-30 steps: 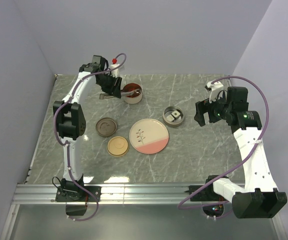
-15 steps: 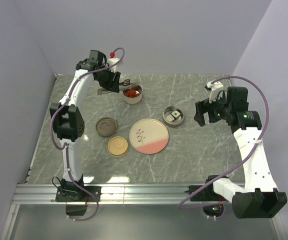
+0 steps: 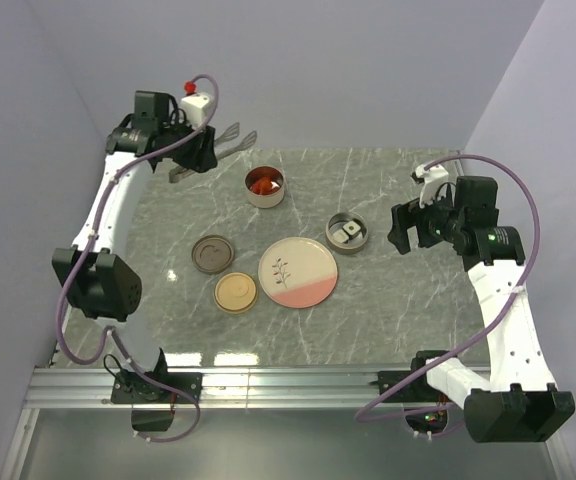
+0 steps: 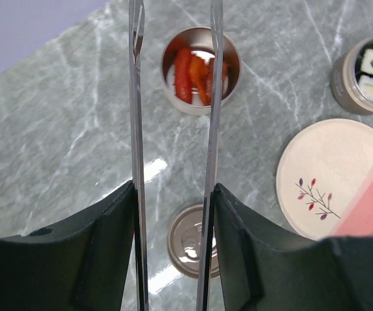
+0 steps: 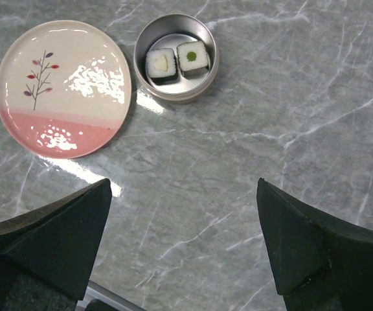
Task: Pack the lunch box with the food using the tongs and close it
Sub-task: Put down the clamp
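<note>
The tongs [image 4: 136,123] run off the top of the left wrist view, so their tips are cut off there. From above, the tips show plainly against the back wall. The two slim steel arms stand apart, and the left gripper [image 4: 173,194] pinches them low down between its dark fingers. The right gripper [image 5: 184,194] shows in its own view only as two black wedges at the bottom edge, spread wide over the table [image 5: 283,110].

From above, the left arm stretches up and back to the far left corner, at 11 o'clock from the plate [image 3: 298,272]. It carries the tongs in the air, pointing toward 2 o'clock. The right arm stands bent at 3 o'clock, wrist turned toward the table's middle.

Glossy red sausages [image 4: 184,65], with an orange piece among them, lie in a round metal sausage tin [image 4: 233,76] at 11 o'clock from the plate. Two sushi [image 5: 192,56] cubes, white with black wrap, sit side by side in the sushi tin [image 5: 173,96] at 1 o'clock. The plate is round, cream with a pink band and a sprig drawing. A dark lid [image 3: 212,253] and a tan lid [image 3: 236,292] lie flat at 9 o'clock. The table is grey veined marble.
</note>
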Controlling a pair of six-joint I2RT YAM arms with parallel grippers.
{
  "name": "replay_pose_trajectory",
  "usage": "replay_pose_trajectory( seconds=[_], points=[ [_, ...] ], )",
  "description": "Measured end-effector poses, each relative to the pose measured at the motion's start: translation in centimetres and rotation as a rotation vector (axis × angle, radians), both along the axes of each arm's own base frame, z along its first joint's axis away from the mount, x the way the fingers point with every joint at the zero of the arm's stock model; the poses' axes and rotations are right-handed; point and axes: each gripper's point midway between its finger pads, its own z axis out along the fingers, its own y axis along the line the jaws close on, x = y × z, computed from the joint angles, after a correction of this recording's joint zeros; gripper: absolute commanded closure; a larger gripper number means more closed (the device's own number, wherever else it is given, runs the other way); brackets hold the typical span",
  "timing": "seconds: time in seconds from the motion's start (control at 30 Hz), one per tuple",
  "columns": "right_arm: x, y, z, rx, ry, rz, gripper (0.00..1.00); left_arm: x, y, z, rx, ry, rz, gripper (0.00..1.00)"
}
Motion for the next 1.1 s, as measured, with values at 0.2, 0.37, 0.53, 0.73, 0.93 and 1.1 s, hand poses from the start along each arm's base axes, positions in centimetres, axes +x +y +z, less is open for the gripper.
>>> replay_pose_trajectory(
  seconds=[0.2, 0.37, 0.53, 0.73, 0.93, 1.1],
  points=[
    [-0.8, 0.2, -1.5, 0.018, 0.023, -0.005, 0.0, 0.3, 5.9, -1.9, -0.026, 0.037, 0.139, 0.47],
    [-1.1, 0.4, -2.7, 0.036, 0.057, -0.008, 0.0, -0.5, 11.6, -6.6, -0.04, 0.147, 0.276, 0.47],
    [-1.2, 0.7, -3.1, 0.053, 0.071, -0.002, 0.0, -2.2, 14.6, -11.1, -0.027, 0.244, 0.347, 0.46],
    [-1.4, 1.0, -3.7, 0.072, 0.089, -0.001, 0.0, -3.0, 15.2, -15.3, 0.02, 0.308, 0.35, 0.45],
    [-1.5, 1.0, -4.1, 0.077, 0.109, -0.006, 0.0, -4.1, 15.8, -18.6, 0.068, 0.359, 0.354, 0.44],
    [-1.7, 1.2, -4.9, 0.081, 0.154, -0.002, 0.0, -5.3, 16.3, -20.7, 0.117, 0.393, 0.348, 0.38]
  ],
)
